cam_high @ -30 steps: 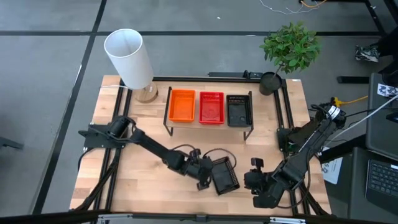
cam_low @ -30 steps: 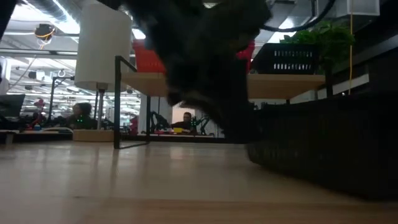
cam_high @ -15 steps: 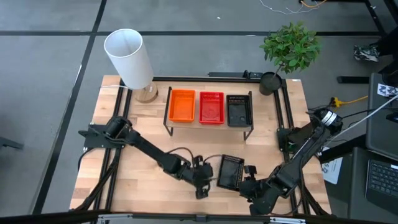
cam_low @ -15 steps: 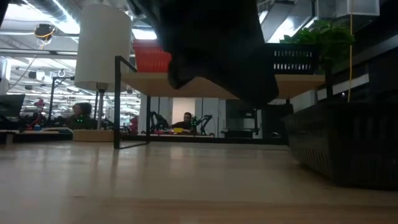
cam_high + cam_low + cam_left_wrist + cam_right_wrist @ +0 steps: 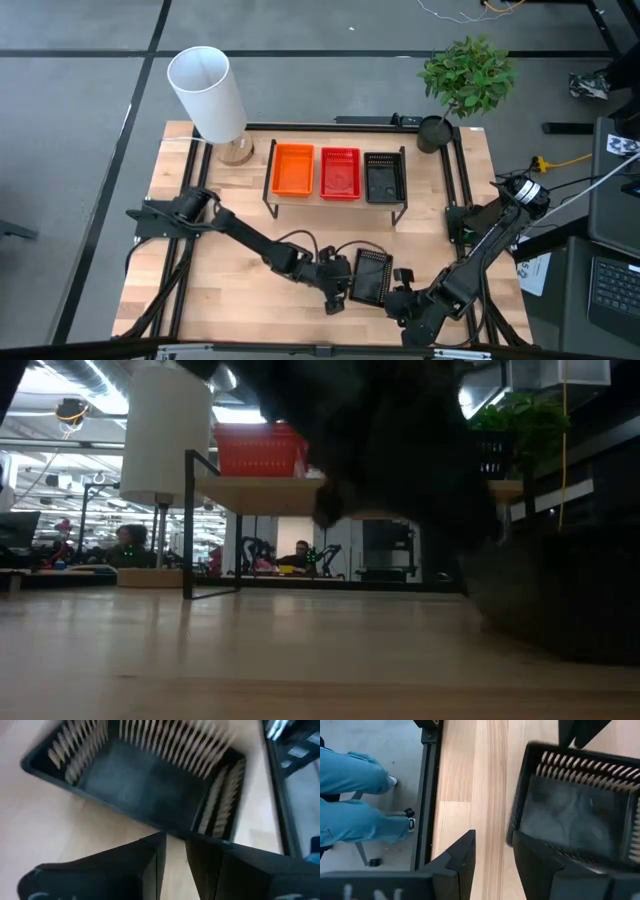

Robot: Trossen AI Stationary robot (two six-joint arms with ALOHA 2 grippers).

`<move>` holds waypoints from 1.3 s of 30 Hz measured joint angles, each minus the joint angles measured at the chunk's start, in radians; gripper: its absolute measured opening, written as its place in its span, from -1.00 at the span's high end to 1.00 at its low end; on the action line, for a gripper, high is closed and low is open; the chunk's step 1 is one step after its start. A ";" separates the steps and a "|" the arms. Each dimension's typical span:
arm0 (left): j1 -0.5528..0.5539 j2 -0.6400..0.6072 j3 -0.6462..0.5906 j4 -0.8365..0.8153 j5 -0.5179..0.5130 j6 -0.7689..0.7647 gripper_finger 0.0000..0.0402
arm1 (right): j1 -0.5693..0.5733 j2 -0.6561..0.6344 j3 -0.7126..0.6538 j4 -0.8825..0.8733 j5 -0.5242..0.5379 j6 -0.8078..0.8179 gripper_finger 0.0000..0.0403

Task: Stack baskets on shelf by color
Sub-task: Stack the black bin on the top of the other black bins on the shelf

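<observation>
The shelf stands at the table's far middle and carries an orange basket, a red one and a black one side by side. A loose black basket rests flat on its bottom near the table's front, its long sides running far to near. My left gripper is at its left long wall, with a narrow gap between the fingers. My right gripper is open at the basket's near right corner. My left gripper comes slanting down from the table's left, both fingertips outside the loose basket's left long wall; whether they touch it I cannot tell. My right gripper has one finger right at the basket's corner; whether it touches I cannot tell.
A white lamp stands at the far left and a potted plant at the far right. In the low view a dark arm hides much of the shelf. A person's legs in jeans stand just past the table's edge.
The loose black basket has turned from a slant one way to a slight slant the other way and slid a little toward the right edge. My left gripper drew back from it toward the left, then came back to its left wall. My right gripper moved toward the basket's near right corner.
</observation>
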 joint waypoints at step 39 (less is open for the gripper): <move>-0.326 -0.019 0.457 -0.859 -0.298 -0.076 0.67 | 0.043 0.149 0.000 -0.098 0.105 0.109 0.36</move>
